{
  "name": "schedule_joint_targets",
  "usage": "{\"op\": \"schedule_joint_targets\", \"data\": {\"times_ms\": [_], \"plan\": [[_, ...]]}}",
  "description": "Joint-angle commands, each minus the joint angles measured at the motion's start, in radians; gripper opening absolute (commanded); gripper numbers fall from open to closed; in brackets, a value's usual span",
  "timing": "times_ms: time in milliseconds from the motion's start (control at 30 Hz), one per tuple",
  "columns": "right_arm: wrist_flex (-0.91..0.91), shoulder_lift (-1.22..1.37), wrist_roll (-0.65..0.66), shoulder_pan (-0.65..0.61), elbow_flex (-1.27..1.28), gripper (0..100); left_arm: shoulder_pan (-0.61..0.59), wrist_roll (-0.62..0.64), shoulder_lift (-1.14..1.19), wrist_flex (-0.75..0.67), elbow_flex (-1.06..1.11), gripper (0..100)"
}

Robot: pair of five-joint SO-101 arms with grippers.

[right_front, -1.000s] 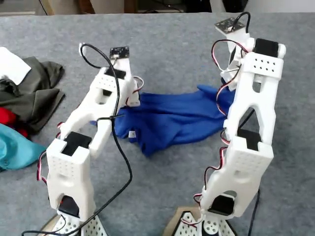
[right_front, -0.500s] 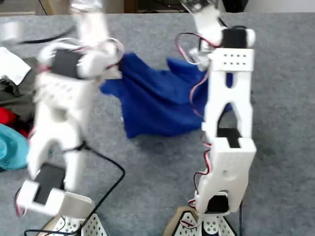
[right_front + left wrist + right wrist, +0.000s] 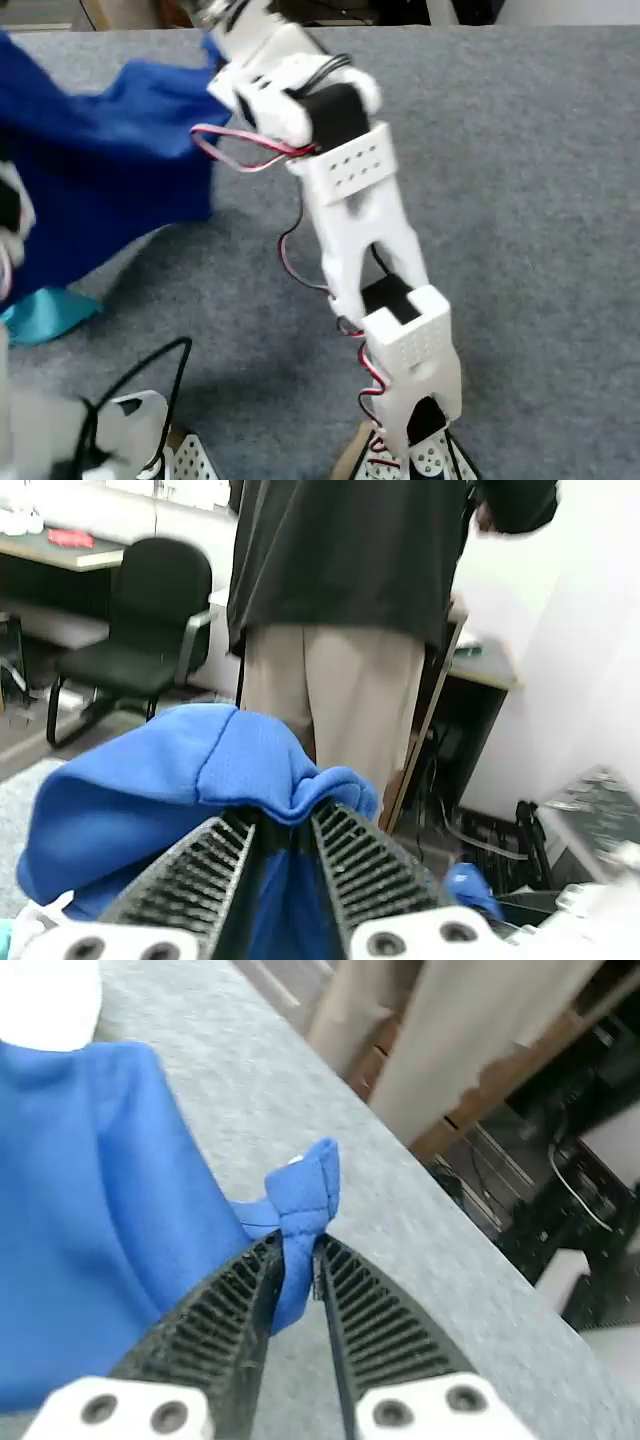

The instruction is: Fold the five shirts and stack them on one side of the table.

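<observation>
Swinging from mid-table to the frame's upper left, the blue shirt [image 3: 100, 190] hung lifted, with the left gripper [image 3: 285, 820] and the right gripper [image 3: 296, 1248] each clamped on a fold of it.

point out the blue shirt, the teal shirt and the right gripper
blue shirt [image 3: 100, 180], high view, middle of the lifted cloth
teal shirt [image 3: 45, 312], high view, corner showing below the blue shirt
right gripper [image 3: 297, 1248], right wrist view, midway between its fingertips
</observation>
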Motion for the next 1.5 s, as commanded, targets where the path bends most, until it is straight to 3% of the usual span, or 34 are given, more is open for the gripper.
{"op": "schedule_joint_targets", "data": {"times_ms": [0, 367, 467, 600, 700, 900, 1067, 1267, 1467], "plan": [[-0.015, -0.076, -0.008, -0.021, -0.024, 0.5, 0.077, 0.002, -0.041, 0.081, -0.014, 2], [0.023, -0.077, 0.0, 0.139, 0.142, 0.5, 0.572, 0.086, -0.157, 0.075, 0.637, 2], [0.025, -0.081, 0.0, 0.213, 0.194, 0.5, 0.671, 0.084, -0.156, 0.069, 0.812, 2], [0.031, -0.081, 0.018, 0.298, 0.252, 1.3, 0.767, 0.084, -0.162, -0.041, 1.013, 2], [0.086, -0.079, 0.086, 0.335, 0.274, 9.2, 0.804, 0.084, -0.159, -0.129, 1.109, 3], [0.169, -0.079, 0.222, 0.404, 0.28, 33.6, 0.873, 0.112, -0.162, -0.146, 1.214, 32], [0.173, -0.079, 0.227, 0.489, 0.272, 39.7, 0.859, 0.206, -0.162, -0.149, 1.163, 35], [0.207, -0.079, 0.232, 0.558, 0.278, 39.7, 0.551, 0.204, -0.151, -0.163, 0.994, 29], [0.27, -0.077, 0.227, 0.524, 0.28, 39.6, 0.301, 0.204, -0.077, -0.361, 1.18, 21]]}}
